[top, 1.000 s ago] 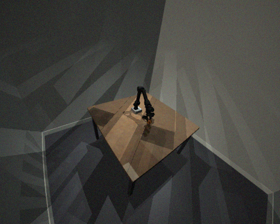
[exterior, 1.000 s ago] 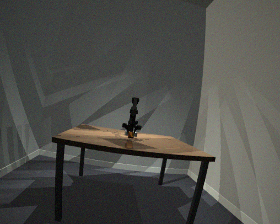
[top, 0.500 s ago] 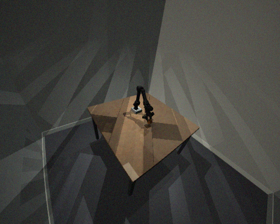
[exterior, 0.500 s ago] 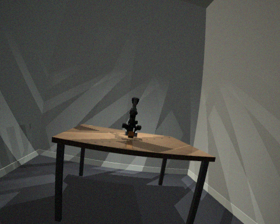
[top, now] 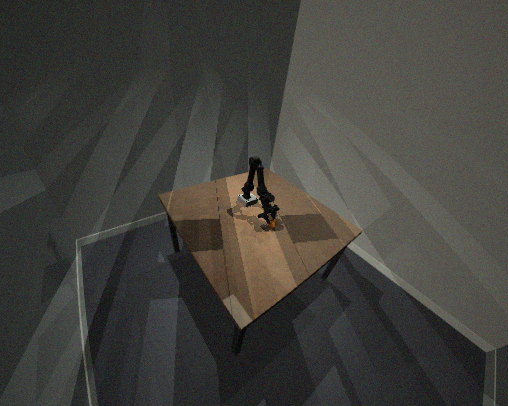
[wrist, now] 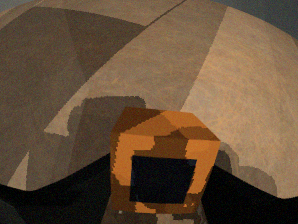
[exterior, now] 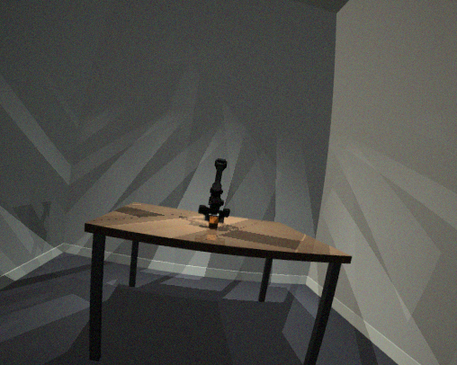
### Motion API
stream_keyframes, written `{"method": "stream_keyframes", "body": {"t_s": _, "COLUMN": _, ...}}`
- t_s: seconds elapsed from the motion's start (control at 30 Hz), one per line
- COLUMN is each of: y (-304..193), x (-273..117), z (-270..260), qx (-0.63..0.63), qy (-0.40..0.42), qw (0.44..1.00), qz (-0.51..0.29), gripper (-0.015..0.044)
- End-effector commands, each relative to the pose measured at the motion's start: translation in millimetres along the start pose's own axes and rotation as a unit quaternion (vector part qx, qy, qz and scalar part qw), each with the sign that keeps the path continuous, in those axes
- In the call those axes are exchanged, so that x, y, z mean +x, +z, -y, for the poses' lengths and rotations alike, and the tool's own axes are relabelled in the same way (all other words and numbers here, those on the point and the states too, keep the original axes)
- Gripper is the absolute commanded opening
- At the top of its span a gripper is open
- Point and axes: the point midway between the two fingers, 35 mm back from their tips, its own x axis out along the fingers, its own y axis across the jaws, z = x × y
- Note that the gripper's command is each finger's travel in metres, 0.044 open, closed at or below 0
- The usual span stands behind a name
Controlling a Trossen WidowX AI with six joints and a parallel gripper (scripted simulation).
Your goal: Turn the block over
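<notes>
The orange block (top: 272, 224) (exterior: 213, 220) (wrist: 170, 146) is between the fingers of my gripper (top: 270, 220) (exterior: 213, 215) (wrist: 157, 163), which is shut on it. In the wrist view a dark square mark (wrist: 162, 180) shows on the block face turned toward the wrist camera. The gripper slants downward and outward from the arm, low over the wooden table (top: 264, 270) (exterior: 165, 229) (wrist: 250, 90). The top and exterior views are too small to tell whether the block touches the table. Its underside is hidden in the wrist view.
The arm's pale base (top: 247, 199) stands on the table behind the gripper. Shadows of the arm and bands of light cross the table top. The table's near corner (top: 243, 326) lies well away from the block in the top view.
</notes>
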Motion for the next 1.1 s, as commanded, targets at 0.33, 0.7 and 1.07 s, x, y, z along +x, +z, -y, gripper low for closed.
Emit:
{"method": "stream_keyframes", "body": {"t_s": 0.33, "y": -13, "x": -2, "z": -1, "qx": 0.001, "qy": 0.001, "qw": 0.995, "qz": 0.099, "gripper": 0.0}}
{"method": "stream_keyframes", "body": {"t_s": 0.7, "y": -15, "x": -10, "z": -2, "qx": 0.0, "qy": 0.001, "qw": 0.99, "qz": 0.142, "gripper": 0.0}}
{"method": "stream_keyframes", "body": {"t_s": 1.07, "y": -14, "x": -11, "z": -2, "qx": 0.0, "qy": 0.001, "qw": 0.989, "qz": 0.147, "gripper": 0.0}}
